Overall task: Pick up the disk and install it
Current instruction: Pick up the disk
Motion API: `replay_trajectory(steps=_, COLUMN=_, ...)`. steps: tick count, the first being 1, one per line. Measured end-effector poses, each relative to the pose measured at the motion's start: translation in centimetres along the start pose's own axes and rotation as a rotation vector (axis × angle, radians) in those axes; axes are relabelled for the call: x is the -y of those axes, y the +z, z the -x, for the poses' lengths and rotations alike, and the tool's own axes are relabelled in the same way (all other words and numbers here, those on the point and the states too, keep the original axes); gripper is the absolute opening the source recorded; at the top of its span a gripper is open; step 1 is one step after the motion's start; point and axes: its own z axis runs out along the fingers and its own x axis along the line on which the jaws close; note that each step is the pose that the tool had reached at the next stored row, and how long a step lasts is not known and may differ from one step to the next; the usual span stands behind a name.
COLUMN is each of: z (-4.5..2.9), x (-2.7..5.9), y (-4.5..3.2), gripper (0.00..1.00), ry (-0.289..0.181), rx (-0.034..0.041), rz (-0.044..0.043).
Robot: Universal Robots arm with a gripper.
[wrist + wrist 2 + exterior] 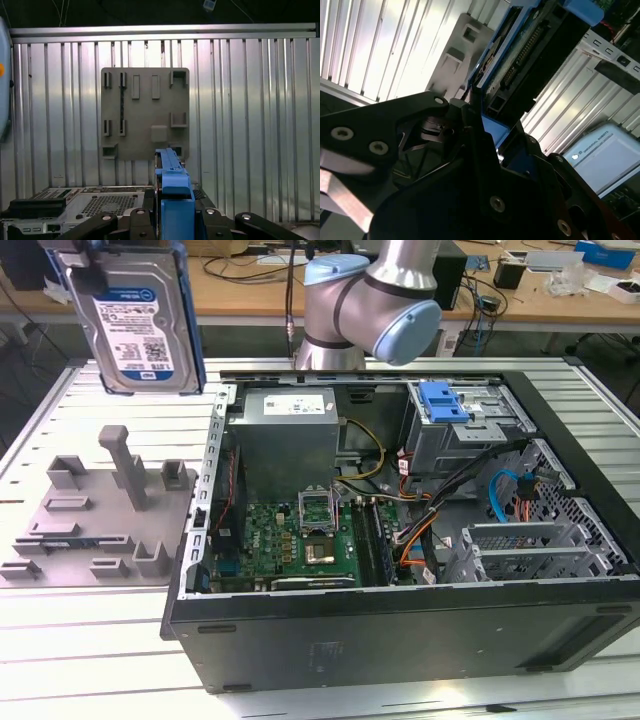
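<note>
The disk (135, 325) hangs upright in the air at the exterior view's far left, label toward that camera, well above the bench (60, 640) and clear of the grey fixture plate (100, 510) that lies below it. The claw (172, 220) is pinching it: in the first wrist view the 2 black fingers press on either side of the blue bracket (172, 175), and the second wrist view shows the drive's connector edge pointing away from the claw. The disk's place in the fixture looks bare, so by my reading the pick is done and the step in hand is the carry toward the open computer case (400, 640), which lies on its side to the right of the fixture. To do this well, I would keep the pinch firm on the bracket and not on the drive's bare board, and hold the disk steady so that it does not swing in the grip. The grey cage with the blue latch (445, 405), at the far right inside the case, looks like the place for it, though I cannot tell for sure. The route there passes the case's left wall, the power-supply box (285, 430) and loose cables (420, 520) – height over all 3 seems wise.
</note>
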Motion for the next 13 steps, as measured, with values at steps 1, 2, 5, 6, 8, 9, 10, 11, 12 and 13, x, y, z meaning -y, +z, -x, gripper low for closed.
replay_trajectory(steps=1, z=-0.11, x=0.33, y=0.00, gripper=0.37, ry=0.000, rx=0.0000, rz=0.0002)
replay_trajectory(steps=2, z=-0.23, x=0.65, y=-0.01, gripper=0.37, ry=0.000, rx=0.0001, rz=0.0003)
replay_trajectory(steps=5, z=-0.76, x=2.21, y=-0.04, gripper=0.37, ry=0.000, rx=0.0000, rz=0.0015)
replay_trajectory(steps=6, z=-0.87, x=2.53, y=-0.05, gripper=0.37, ry=0.000, rx=0.0000, rz=0.0017)
replay_trajectory(steps=8, z=-1.17, x=3.30, y=-0.07, gripper=0.37, ry=0.000, rx=0.0000, rz=0.0022)
replay_trajectory(steps=9, z=-1.41, x=3.90, y=-0.08, gripper=0.37, ry=0.000, rx=0.0000, rz=0.0026)
replay_trajectory(steps=10, z=-1.52, x=4.20, y=-0.08, gripper=0.37, ry=0.000, rx=-0.0001, rz=0.0027)
replay_trajectory(steps=11, z=-1.61, x=4.45, y=-0.09, gripper=0.37, ry=0.000, rx=-0.0001, rz=0.0030)
replay_trajectory(steps=12, z=-1.72, x=4.74, y=-0.10, gripper=0.37, ry=0.000, rx=0.0000, rz=0.0030)
replay_trajectory(steps=13, z=-1.82, x=5.01, y=-0.10, gripper=0.37, ry=0.000, rx=-0.0001, rz=0.0032)
